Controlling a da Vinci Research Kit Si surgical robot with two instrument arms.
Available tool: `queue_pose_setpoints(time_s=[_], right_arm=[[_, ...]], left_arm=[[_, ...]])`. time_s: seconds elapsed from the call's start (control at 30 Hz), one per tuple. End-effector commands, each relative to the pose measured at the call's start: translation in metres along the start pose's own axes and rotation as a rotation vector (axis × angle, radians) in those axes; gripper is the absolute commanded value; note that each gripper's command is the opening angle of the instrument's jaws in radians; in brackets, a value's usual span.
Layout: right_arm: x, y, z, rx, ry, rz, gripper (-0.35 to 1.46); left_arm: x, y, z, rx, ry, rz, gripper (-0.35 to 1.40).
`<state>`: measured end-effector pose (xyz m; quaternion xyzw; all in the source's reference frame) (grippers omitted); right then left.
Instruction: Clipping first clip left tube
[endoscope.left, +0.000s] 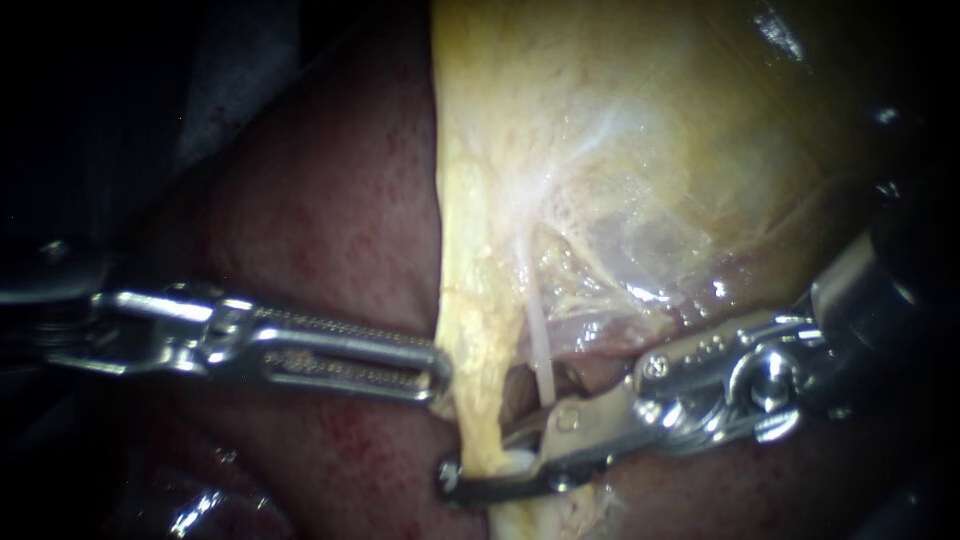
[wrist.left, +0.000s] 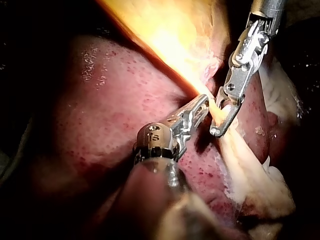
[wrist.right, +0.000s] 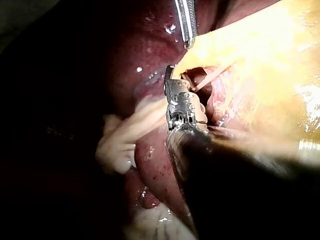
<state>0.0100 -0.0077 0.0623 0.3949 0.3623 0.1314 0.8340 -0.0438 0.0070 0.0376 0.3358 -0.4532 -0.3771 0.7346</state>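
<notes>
Endoscope view: left tube (endoscope.left: 478, 380) upright, long axis near vertical.

Left tube (endoscope.left: 482, 370): pale yellow, fatty, rough-surfaced band. It hangs taut and near upright from the gallbladder (endoscope.left: 640, 130), against the dark red liver (endoscope.left: 330, 220). Its lower stretch passes between the open jaws of my right instrument (endoscope.left: 480, 458), which straddle it crosswise.

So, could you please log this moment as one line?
right tool: jaws open, astride left tube | left tool: at gallbladder edge
</notes>
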Motion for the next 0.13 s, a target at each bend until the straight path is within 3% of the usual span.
queue_pose_setpoints(time_s=[0.03, 0.13], right_arm=[[0.0000, 0.0000, 0.0000, 0.001, -0.001, 0.002, -0.35], [-0.0001, 0.0000, 0.0001, 0.001, -0.001, 0.001, -0.35]], left_arm=[[0.0000, 0.0000, 0.0000, -0.001, 0.000, 0.000, -0.35], [0.0000, 0.0001, 0.0001, 0.000, 0.000, 0.000, -0.35]])
